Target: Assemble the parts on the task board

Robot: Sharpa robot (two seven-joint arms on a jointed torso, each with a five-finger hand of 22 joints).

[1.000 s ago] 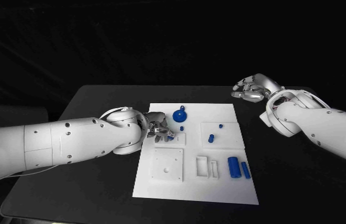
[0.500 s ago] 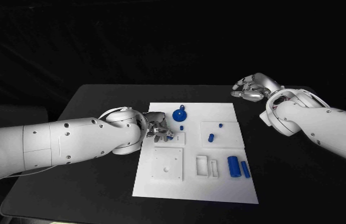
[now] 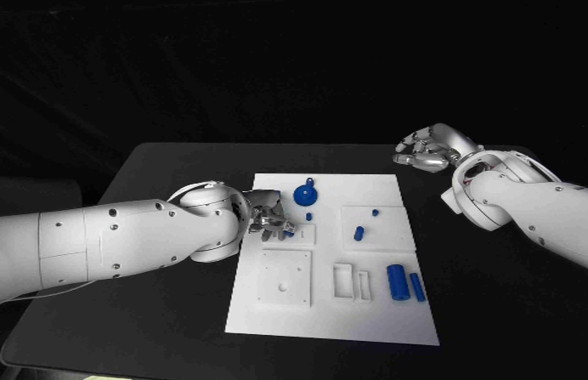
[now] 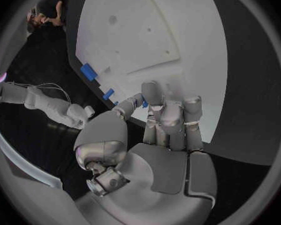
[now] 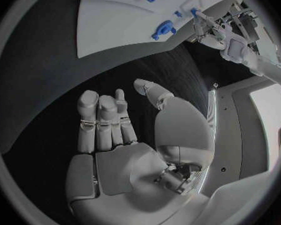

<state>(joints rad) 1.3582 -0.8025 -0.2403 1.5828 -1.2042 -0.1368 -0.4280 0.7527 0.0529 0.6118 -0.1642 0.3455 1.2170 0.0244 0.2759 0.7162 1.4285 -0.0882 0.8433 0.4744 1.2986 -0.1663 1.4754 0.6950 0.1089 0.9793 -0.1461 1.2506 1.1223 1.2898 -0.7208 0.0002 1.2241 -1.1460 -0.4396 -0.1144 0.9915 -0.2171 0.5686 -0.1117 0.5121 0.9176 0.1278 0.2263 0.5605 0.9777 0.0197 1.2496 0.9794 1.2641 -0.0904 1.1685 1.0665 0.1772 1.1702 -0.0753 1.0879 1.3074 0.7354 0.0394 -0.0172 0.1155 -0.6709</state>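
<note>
Left hand (image 3: 268, 220) was pinching a small blue part (image 4: 144, 104) at the task board (image 3: 330, 312)'s 9 o'clock edge, right hand (image 3: 423, 153) empty with fingers loosely curled off at 2 o'clock, so I'd line it up square before pressing.

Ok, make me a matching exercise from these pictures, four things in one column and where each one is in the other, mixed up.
Things:
1. left hand
2. right hand
3. blue disc
4. blue cylinder

Places:
A. over the bare table, off the board
B. near the board's far edge
C. on the board's right side, near the front
D. at the board's left edge

Pairs: 1-D, 2-A, 3-B, 4-C
</note>
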